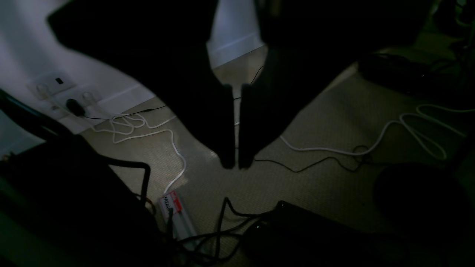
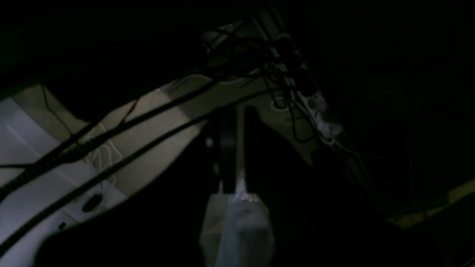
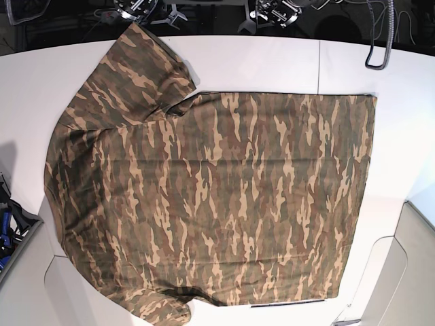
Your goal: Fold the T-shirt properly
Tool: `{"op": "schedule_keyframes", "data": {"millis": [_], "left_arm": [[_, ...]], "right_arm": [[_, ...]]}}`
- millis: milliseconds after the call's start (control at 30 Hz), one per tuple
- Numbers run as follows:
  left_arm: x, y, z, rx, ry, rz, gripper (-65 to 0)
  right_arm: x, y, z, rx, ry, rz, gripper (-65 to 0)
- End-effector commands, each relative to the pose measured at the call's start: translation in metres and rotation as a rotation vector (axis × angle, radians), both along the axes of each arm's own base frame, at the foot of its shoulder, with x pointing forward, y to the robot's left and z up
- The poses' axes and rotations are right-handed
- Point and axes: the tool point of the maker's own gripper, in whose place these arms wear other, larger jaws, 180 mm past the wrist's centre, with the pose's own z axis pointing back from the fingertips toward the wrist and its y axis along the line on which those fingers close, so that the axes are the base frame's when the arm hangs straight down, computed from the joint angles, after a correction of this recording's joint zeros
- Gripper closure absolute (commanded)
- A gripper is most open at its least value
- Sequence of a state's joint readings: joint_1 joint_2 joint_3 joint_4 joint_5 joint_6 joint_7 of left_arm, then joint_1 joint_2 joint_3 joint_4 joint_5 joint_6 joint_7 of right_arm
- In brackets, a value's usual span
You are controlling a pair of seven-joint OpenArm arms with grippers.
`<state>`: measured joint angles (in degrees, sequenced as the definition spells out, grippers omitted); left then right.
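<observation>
The T-shirt (image 3: 217, 197), in green, brown and tan camouflage, lies spread flat on the white table (image 3: 272, 61). Its sleeves point to the upper left and lower left, and its hem runs down the right side. Both arms sit folded at the table's far edge, away from the cloth: the left arm (image 3: 275, 12) and the right arm (image 3: 136, 8). My left gripper (image 1: 236, 165) hangs over the floor, shut, with nothing between its fingers. My right gripper (image 2: 239, 109) is a dark shape over the floor, also shut and empty. Neither wrist view shows the T-shirt.
A black cable loop (image 3: 379, 47) hangs at the table's far right. A dark object (image 3: 9, 224) sits at the left edge. Below the arms, white cables (image 1: 371, 148) and a power strip (image 2: 319, 111) lie on the floor.
</observation>
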<state>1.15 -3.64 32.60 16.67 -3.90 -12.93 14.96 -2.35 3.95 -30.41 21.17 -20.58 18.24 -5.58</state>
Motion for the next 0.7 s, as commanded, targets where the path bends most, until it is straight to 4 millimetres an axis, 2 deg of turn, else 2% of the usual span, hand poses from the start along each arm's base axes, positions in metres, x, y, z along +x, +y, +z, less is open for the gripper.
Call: {"op": "schedule_keyframes", "data": {"millis": [0,367,467,667], "left_arm": [[-0.001,-0.003,0.000,-0.011,0.000,0.002,-3.0],[-0.037,-0.001,0.000,-0.034,0.012,0.012,-3.0],[-0.052,0.005,0.000,-0.039,0.011,0.017,-3.0],[-0.076,0.029,0.004,-0.034,-0.003,0.015,-3.0]], "right_arm": [[0.003,0.004,0.001,0.018,-0.005,-0.001,-3.0],[-0.002,0.004,0.001,0.017,0.003,-0.001,-3.0],[-0.008,0.002,0.001,0.014,0.011,-0.001,-3.0],[-0.024,-0.010,0.002,0.004,0.023,0.002,-3.0]]}}
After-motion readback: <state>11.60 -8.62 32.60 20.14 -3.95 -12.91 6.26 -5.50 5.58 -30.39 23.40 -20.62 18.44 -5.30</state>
